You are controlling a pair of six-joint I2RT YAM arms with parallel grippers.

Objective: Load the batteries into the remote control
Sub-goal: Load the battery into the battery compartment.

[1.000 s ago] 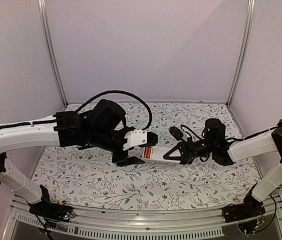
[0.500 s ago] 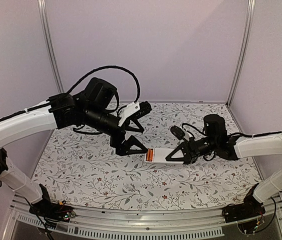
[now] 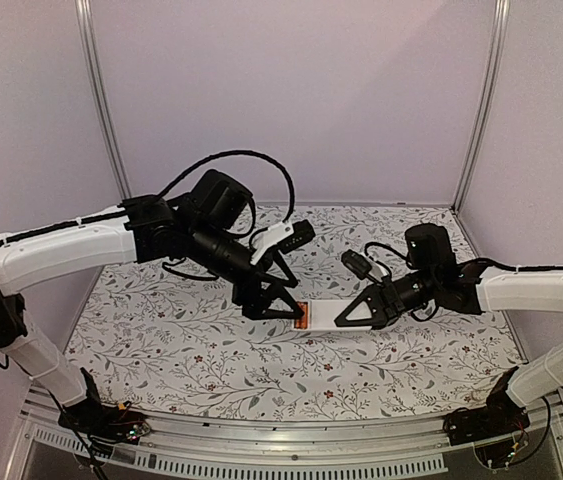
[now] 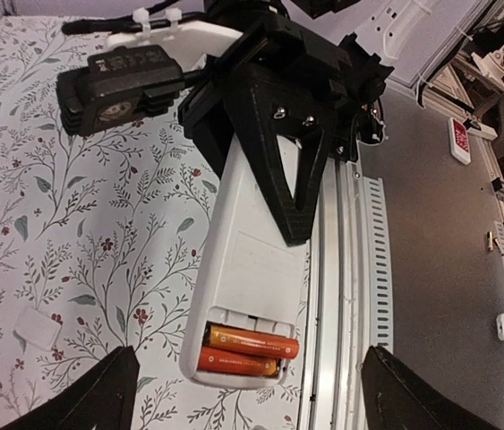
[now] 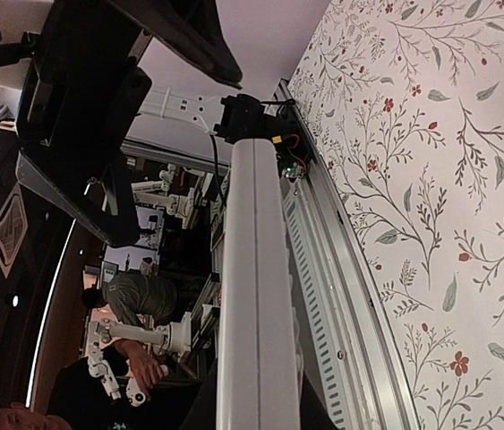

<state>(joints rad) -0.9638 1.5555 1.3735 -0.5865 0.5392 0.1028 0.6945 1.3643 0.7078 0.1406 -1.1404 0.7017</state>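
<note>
Item one, the left gripper (image 3: pixel 273 303): jaws spread wide, carrying nothing, poised over the battery end of the remote control (image 4: pixel 250 260). Item two, the right gripper (image 3: pixel 347 317): clamped on the remote control's far end, holding it back-up, seemingly lifted off the table (image 4: pixel 81 224). Item three, the batteries (image 4: pixel 244 350): both lie side by side in the open bay. We judge the loading not yet done: one battery still sits proud. Next, the free gripper must close at the battery end and press that battery home.
</note>
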